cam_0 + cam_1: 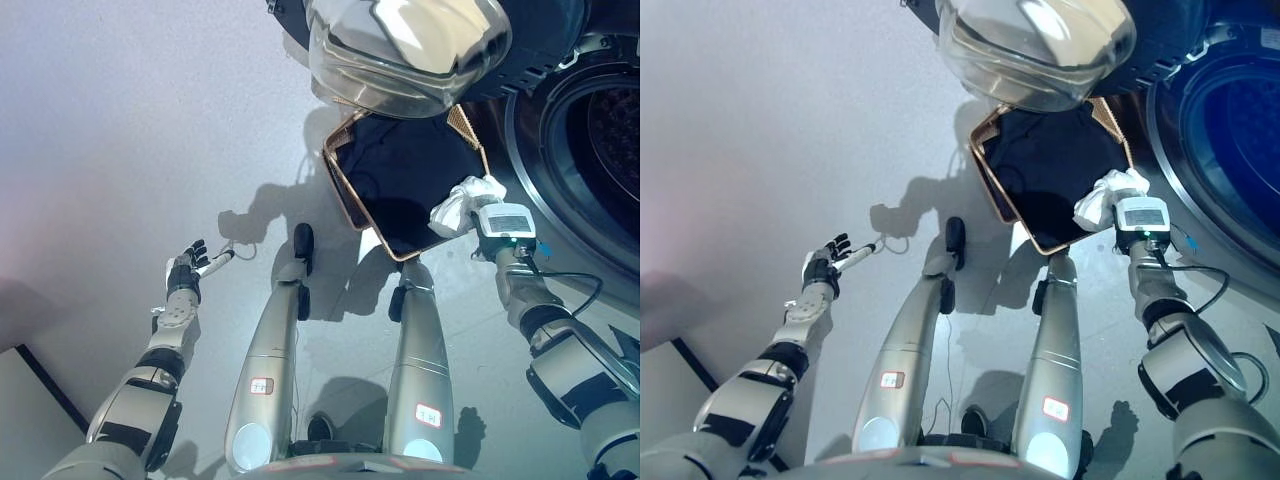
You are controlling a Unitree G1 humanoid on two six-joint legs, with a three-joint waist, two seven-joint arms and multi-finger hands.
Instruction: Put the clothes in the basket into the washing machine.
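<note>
Grey floor point(120, 120) (sunlit, shadowed)

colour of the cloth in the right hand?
White cloth, bunched over the right hand at the basket rim; clearest in left eye view.

Silver-grey arms, black joint bands; dark left hand point(182, 281), black-tipped fingers point(222, 259); right hand point(462, 208) white-covered.

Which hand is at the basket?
The right hand, white-covered, at the basket's right rim. The left hand hangs open over bare floor.
</note>
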